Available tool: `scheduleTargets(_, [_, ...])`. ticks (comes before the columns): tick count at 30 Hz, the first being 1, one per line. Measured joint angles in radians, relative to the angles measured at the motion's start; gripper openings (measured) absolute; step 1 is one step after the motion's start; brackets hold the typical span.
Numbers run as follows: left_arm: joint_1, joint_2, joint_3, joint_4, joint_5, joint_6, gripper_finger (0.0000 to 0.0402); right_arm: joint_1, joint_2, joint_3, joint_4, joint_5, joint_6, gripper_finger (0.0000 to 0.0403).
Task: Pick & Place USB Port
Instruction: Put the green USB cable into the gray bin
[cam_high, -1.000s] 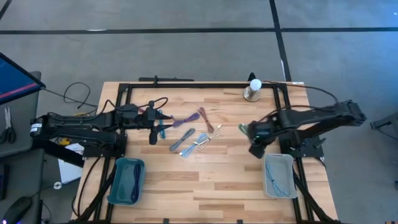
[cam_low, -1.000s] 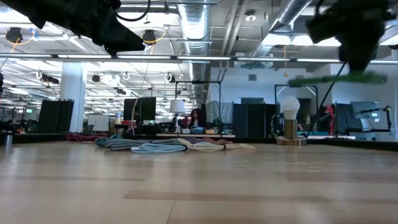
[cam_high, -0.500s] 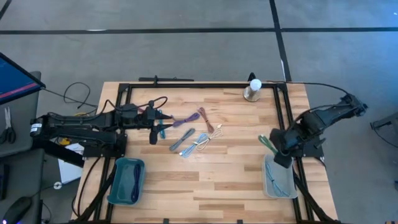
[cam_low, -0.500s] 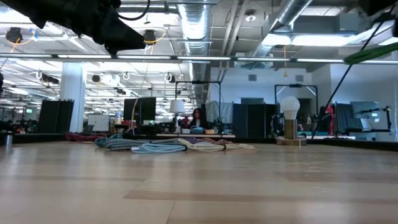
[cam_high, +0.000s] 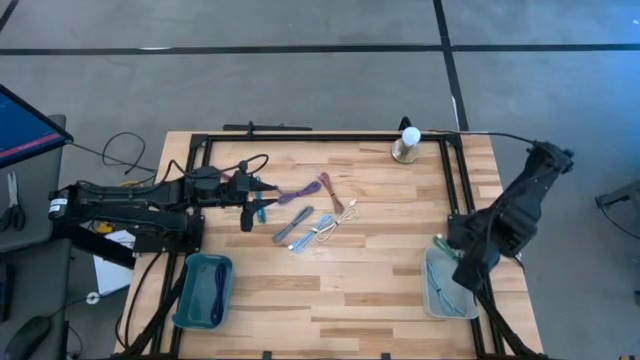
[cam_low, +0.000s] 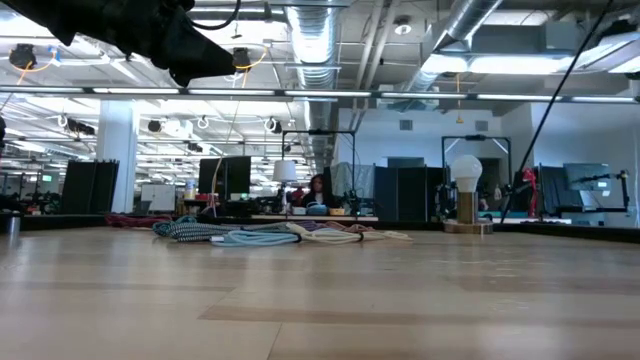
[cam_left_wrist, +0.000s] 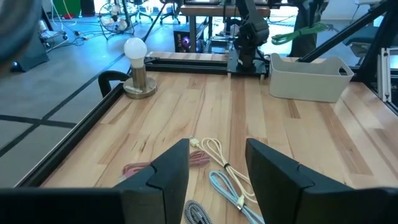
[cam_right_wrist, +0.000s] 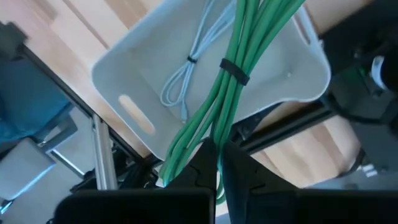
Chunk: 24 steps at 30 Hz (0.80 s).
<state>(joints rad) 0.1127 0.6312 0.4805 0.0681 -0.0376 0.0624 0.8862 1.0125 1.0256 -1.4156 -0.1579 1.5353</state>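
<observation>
Green cable (cam_right_wrist: 231, 81) pinched in the right tool (cam_right_wrist: 214, 163) above the white bin (cam_right_wrist: 155, 74).

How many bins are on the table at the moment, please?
2. A teal bin sits at the table's front left corner, and a white bin at the front right, under the right tool holding a green cable. Each bin holds a cable.

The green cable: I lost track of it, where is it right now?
In the right wrist view the green cable hangs from the right gripper, jaws shut on it, directly over the white bin at the table's right front corner.
</observation>
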Motion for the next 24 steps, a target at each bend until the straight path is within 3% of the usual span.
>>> scheduleTargets(13, [0.0,0.0,0.0,0.007,0.0,0.0,0.0158,0.181,0.177,-0.001,0.139,0.088,0.16,0.0])
scheduleTargets(24, [0.0,0.0,0.0,0.006,0.0,0.0,0.0158,0.213,0.308,-0.001,0.161,0.087,0.21,0.0])
